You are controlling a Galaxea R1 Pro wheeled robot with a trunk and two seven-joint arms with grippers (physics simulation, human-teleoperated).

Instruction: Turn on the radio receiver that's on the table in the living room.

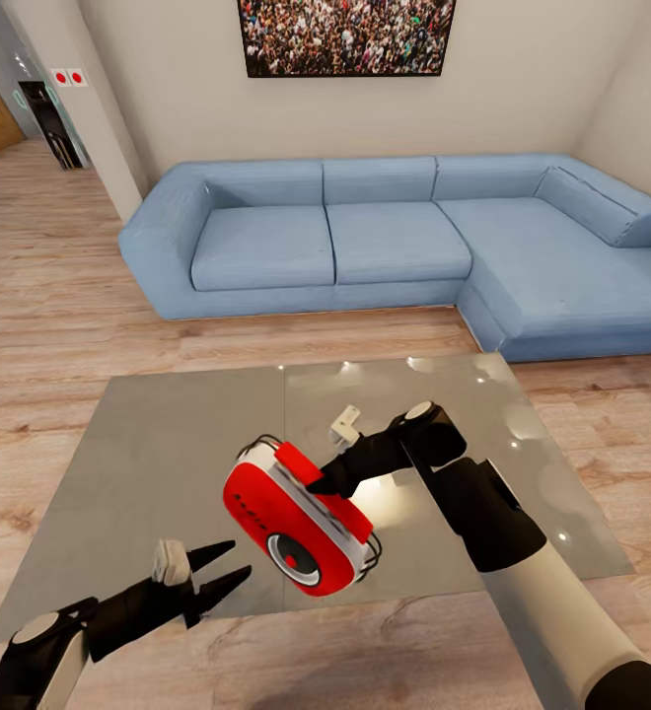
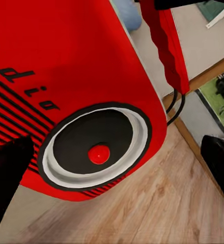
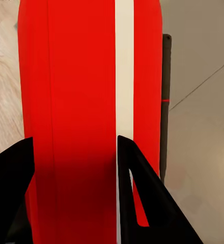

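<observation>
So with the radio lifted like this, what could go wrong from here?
1. The right gripper pinches the radio receiver by its top handle, tilted above the table; it could pivot or slip and drop.
2. The open left gripper sits close to the round dial; a push there might knock the radio loose.

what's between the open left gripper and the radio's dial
Nothing: in the head view, only bare grey table shows between the left gripper and the radio receiver.

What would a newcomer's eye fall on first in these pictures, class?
First, the glossy red retro radio with its white band, tilted in the right gripper above the reflective grey low table. The open left gripper points at its round black dial. Behind stands a blue L-shaped sofa.
</observation>
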